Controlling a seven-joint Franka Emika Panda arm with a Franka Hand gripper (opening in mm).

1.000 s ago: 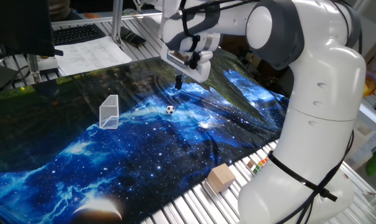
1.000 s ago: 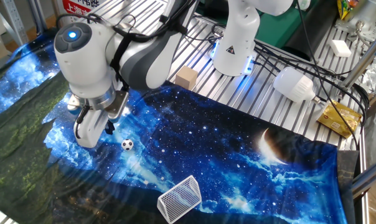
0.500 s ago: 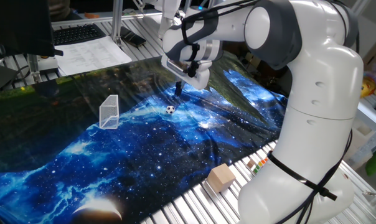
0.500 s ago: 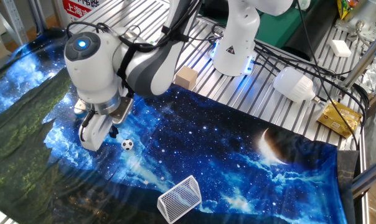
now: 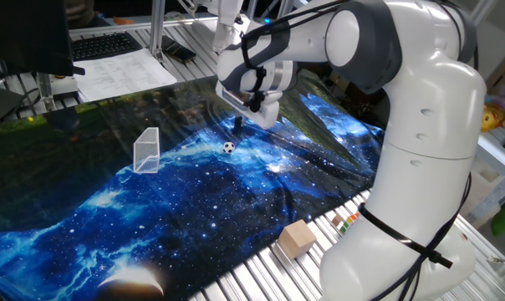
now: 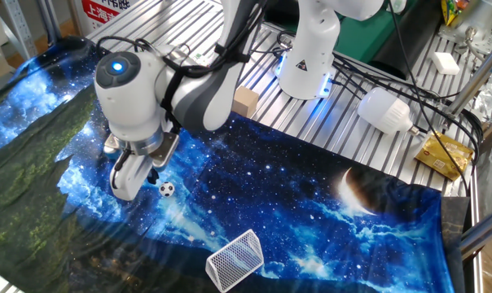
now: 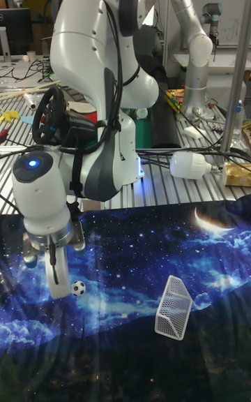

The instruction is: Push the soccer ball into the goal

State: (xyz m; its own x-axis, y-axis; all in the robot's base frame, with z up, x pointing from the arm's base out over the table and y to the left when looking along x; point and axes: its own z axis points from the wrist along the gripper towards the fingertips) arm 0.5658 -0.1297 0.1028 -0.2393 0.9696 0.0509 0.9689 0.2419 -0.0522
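Observation:
The soccer ball [image 5: 228,147] is a tiny white-and-black ball lying on the blue galaxy cloth; it also shows in the other fixed view [image 6: 166,189] and the tall view [image 7: 78,288]. The goal [image 5: 147,150], a small clear mesh box, stands on the cloth well apart from the ball [image 6: 235,260] [image 7: 173,307]. My gripper [image 5: 238,124] hangs low just behind the ball, on the side away from the goal, and is close to it without visibly touching. Its fingers [image 7: 54,278] look pressed together and hold nothing.
A tan wooden block [image 5: 296,237] sits on the metal slats at the cloth's edge [image 6: 246,102]. The robot's white base [image 6: 307,57], cables and a white lamp head [image 6: 384,110] lie beyond the cloth. Papers and a keyboard [image 5: 106,46] are at the far side.
The gripper has come down and shifted closer to the ball over the last second. The ball and the goal have not moved.

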